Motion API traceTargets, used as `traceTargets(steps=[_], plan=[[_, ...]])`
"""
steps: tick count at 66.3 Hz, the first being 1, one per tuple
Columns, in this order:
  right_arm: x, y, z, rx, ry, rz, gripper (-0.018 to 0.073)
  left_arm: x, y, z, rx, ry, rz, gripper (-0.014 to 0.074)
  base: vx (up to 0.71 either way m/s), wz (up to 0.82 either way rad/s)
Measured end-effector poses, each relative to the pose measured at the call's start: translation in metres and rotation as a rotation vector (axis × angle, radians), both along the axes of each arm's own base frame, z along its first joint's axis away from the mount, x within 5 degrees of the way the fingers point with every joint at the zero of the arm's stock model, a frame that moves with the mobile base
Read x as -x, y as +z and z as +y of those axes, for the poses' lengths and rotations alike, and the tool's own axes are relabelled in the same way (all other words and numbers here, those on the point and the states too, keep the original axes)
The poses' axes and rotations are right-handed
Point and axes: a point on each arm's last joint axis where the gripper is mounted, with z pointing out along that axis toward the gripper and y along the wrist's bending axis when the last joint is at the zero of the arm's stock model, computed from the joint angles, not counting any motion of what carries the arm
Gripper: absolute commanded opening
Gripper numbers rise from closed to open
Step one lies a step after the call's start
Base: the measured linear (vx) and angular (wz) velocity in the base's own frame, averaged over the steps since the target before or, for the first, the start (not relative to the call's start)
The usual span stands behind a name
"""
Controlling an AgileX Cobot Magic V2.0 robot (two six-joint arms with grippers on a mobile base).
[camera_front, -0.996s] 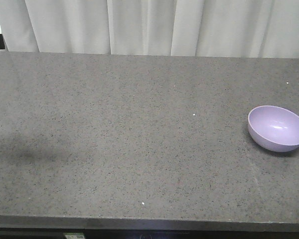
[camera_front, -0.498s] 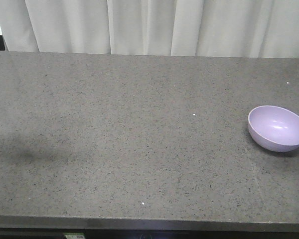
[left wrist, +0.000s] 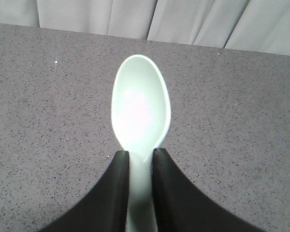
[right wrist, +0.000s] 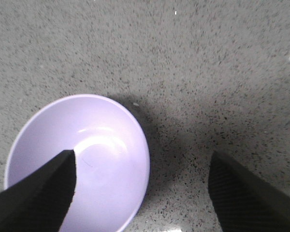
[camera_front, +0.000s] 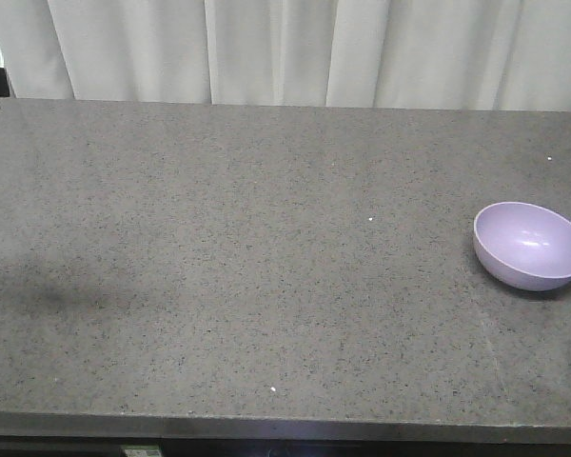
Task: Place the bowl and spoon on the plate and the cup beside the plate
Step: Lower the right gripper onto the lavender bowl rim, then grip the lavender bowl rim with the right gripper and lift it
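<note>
Over on the right side of the bench [camera_front: 266,286], the bowl [camera_front: 531,246] sat upright near the edge. Right claw [right wrist: 141,157] hung wide open over it, one finger above the bowl, the other past its rim. Left claw [left wrist: 140,155] pinched the spoon [left wrist: 141,111] by its handle, scoop pointing forward above the bench.

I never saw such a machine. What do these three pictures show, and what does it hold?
This is a two-armed robot; each arm ends in a two-fingered gripper with a camera on the wrist. The wide picture looks across a grey table with a purple bowl near its right side. The left wrist camera shows the left gripper shut on a pale green spoon. The right wrist camera looks down at the same bowl past the right gripper, open and empty.
</note>
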Motion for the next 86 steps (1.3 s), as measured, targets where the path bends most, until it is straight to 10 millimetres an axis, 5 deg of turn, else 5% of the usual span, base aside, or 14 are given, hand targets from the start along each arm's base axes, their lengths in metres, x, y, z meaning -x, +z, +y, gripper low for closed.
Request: traceTargets(steps=[56,65,86], plan=[[-0.037,-0.087,-0.011,-0.108,0.078,0.175,0.0517,0.000,0.000,0.000,0.000,0.000,0.001,-0.0007,0.00,0.00],[-0.038,-0.086,-0.010,-0.117,0.082,0.165,0.0418,0.000,0.000,0.000,0.000,0.000,0.001,-0.0007,0.00,0.00],[-0.038,-0.086,-0.010,-0.119,0.082,0.165,-0.0015,0.000,0.000,0.000,0.000,0.000,0.001,-0.0006,0.00,0.00]])
